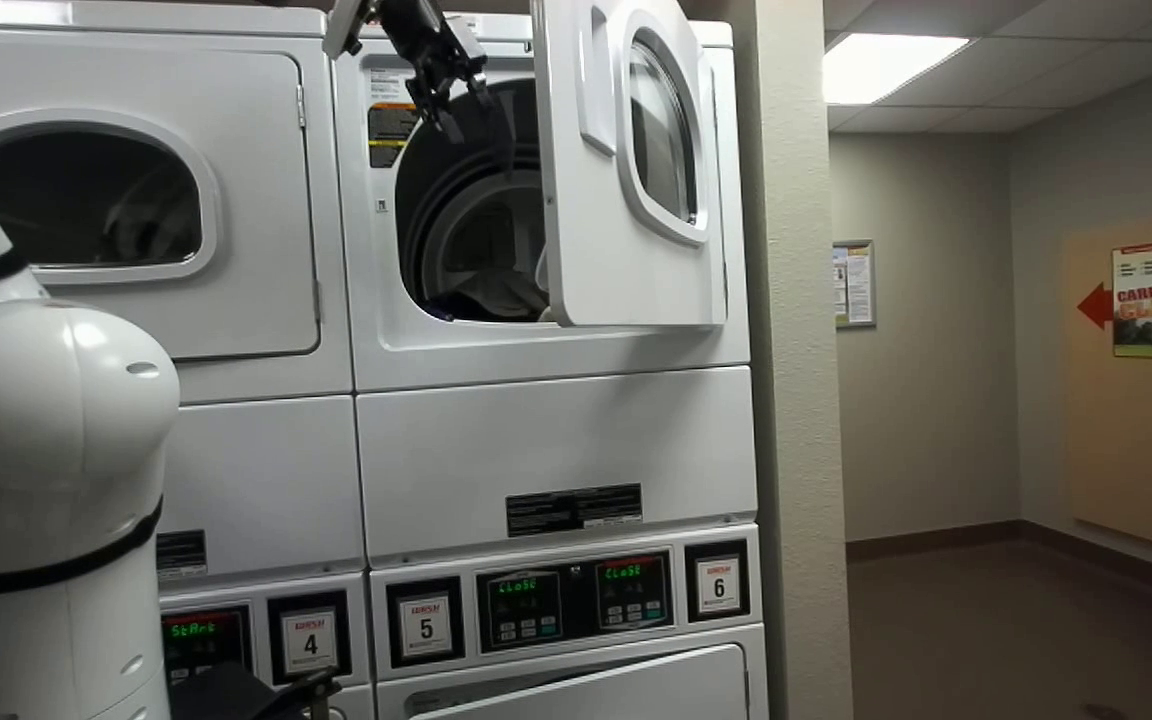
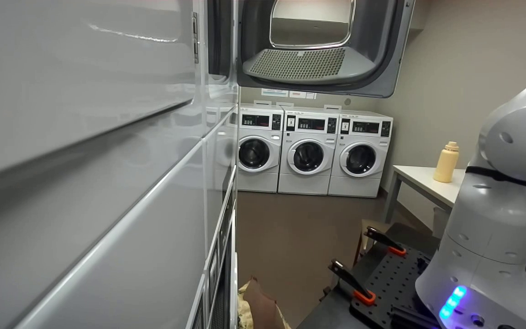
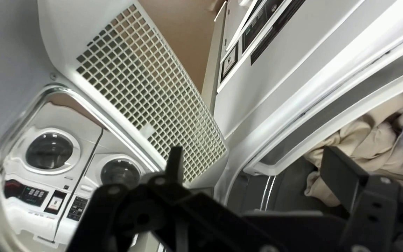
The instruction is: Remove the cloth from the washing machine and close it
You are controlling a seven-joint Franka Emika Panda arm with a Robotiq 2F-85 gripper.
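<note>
In an exterior view I face the boxy white washing machine (image 1: 536, 355) nearly head-on, the smooth white robot arm (image 1: 46, 420) close at frame left. In an exterior view I look along its row, glossy white fronts (image 2: 85, 59) very near at left, the arm at right. All my views share its open square white door (image 1: 596, 220); my tilted wrist view looks down close beside its inner face.

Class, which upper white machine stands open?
The white front-loading machine above white labels 5 and 6: its square white door is swung out; its white neighbour's is shut.
</note>
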